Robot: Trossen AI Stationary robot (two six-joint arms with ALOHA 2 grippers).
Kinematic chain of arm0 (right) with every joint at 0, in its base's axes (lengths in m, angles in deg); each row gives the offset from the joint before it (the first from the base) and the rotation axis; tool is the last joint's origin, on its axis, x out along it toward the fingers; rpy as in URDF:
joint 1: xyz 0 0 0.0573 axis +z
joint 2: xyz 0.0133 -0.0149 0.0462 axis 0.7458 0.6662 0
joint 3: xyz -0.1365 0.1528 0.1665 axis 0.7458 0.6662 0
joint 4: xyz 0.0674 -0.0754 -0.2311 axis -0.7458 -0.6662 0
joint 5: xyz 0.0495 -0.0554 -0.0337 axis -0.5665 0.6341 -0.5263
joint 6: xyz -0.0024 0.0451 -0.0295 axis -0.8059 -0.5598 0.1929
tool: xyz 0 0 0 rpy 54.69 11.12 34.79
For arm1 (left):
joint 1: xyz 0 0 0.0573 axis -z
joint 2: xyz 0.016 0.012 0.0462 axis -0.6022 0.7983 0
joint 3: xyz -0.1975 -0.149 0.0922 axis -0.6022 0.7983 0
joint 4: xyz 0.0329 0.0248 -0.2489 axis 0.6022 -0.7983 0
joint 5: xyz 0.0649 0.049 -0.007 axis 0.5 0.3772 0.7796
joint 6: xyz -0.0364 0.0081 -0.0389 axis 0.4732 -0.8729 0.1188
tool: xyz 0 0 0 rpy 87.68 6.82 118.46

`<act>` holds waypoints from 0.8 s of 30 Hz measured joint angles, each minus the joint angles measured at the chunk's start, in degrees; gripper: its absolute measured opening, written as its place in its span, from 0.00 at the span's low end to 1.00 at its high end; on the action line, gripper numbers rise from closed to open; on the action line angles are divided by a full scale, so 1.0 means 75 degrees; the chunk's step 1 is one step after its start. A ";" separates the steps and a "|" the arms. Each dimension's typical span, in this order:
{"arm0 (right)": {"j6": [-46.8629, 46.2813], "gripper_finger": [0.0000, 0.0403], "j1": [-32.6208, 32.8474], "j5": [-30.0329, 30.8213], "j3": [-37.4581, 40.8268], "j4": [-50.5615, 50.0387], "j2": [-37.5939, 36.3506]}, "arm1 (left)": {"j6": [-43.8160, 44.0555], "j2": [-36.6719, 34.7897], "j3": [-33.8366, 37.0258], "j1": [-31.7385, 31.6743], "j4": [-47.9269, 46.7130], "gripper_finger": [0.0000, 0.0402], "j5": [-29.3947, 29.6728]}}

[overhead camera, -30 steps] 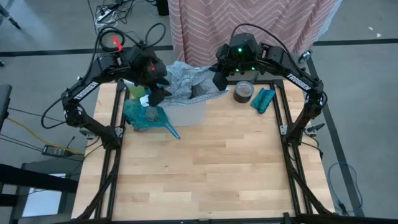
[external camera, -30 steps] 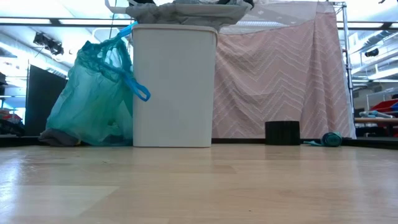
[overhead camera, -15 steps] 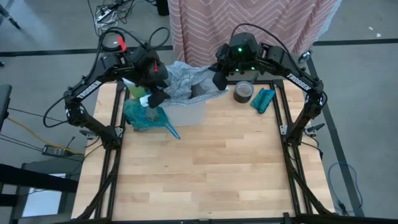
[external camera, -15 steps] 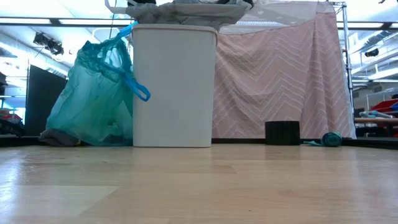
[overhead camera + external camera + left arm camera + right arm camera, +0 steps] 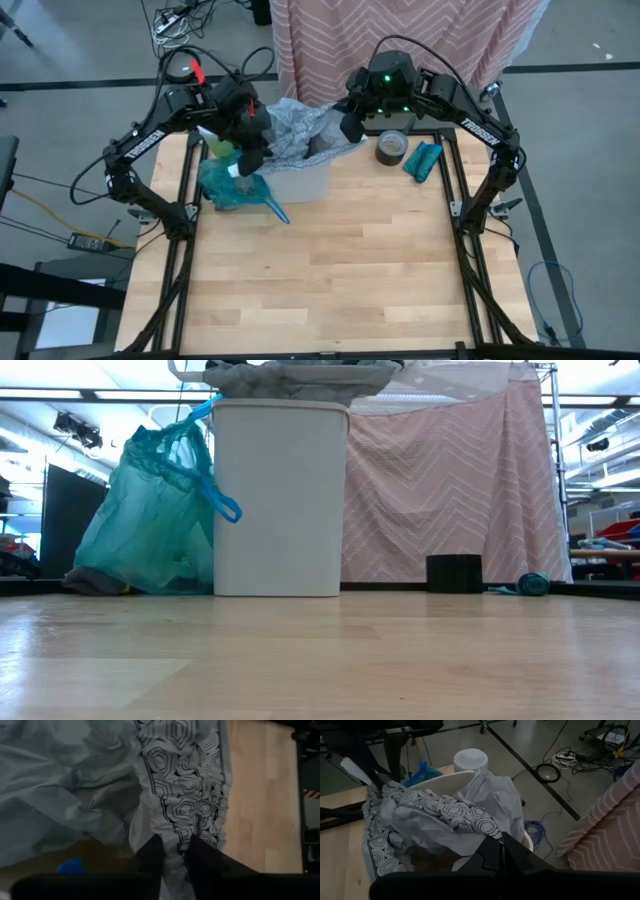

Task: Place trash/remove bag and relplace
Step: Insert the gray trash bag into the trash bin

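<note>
Grey plastic sheet (image 5: 300,130) drapes the bin (image 5: 280,500); both arms reach over it. The left tool (image 5: 171,851) pinches the sheet, and the right tool (image 5: 501,851) is clenched on its edge. The bin's inside is hidden.

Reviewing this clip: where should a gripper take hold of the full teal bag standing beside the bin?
Probably the gathered, tied neck of the teal bag, coming from above: the body is slack and bulging, while the neck narrows to a bunch that stands up beside the white bin.

Filled bag (image 5: 228,187) sits left of the bin (image 5: 300,180); tape roll (image 5: 391,147) right
</note>
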 joint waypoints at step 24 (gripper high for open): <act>-0.0396 0.00 -0.0008 0.0619 0.0006 -0.0121 0.0015 | 0.1037 -0.1373 -0.0003 -0.0003 -0.0910 0.02 0.1759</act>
